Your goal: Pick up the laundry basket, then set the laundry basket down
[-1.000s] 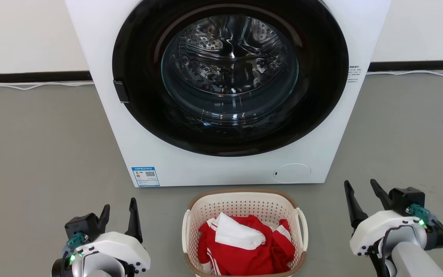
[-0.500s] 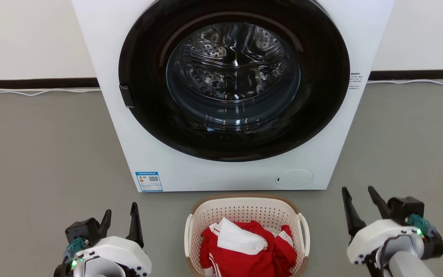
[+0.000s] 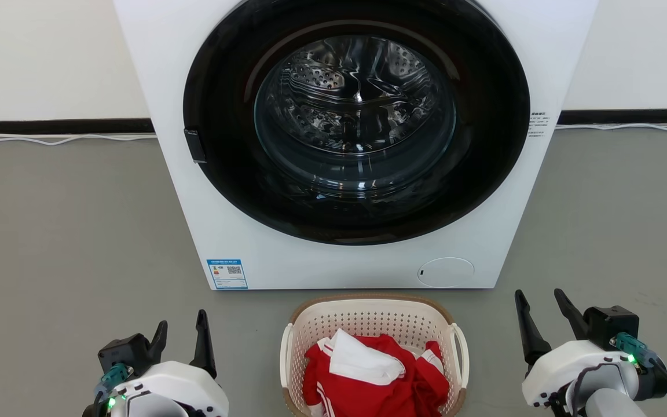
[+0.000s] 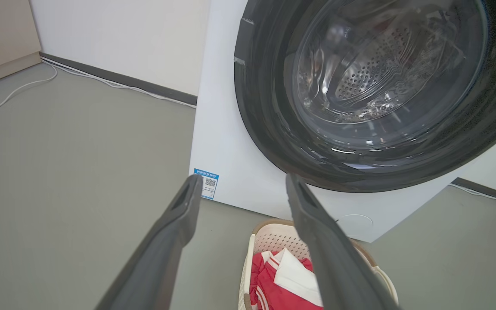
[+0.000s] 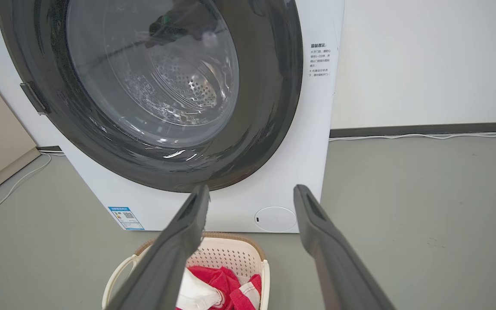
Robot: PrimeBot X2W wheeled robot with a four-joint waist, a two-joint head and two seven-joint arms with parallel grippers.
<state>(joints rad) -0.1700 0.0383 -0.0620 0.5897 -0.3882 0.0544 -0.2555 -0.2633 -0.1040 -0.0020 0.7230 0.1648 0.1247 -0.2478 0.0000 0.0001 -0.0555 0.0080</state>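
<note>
Laundry basket [image 3: 371,321]: small, cream-white perforated plastic, rounded-rectangular, brown woven-look rim, white loop handle on each side. Stands upright on grey floor [image 3: 67,231], just in front of washing machine [image 3: 310,266], below its round door. Holds crumpled red-and-white clothing [image 3: 368,388]. Near edge cut off in head view.

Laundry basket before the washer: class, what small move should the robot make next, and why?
Probably close both empty grippers, away from the white loop handles of the cream perforated plastic basket. It sits untouched on the grey floor, while the open fingers of the left gripper and right gripper flank it, clear.
</note>
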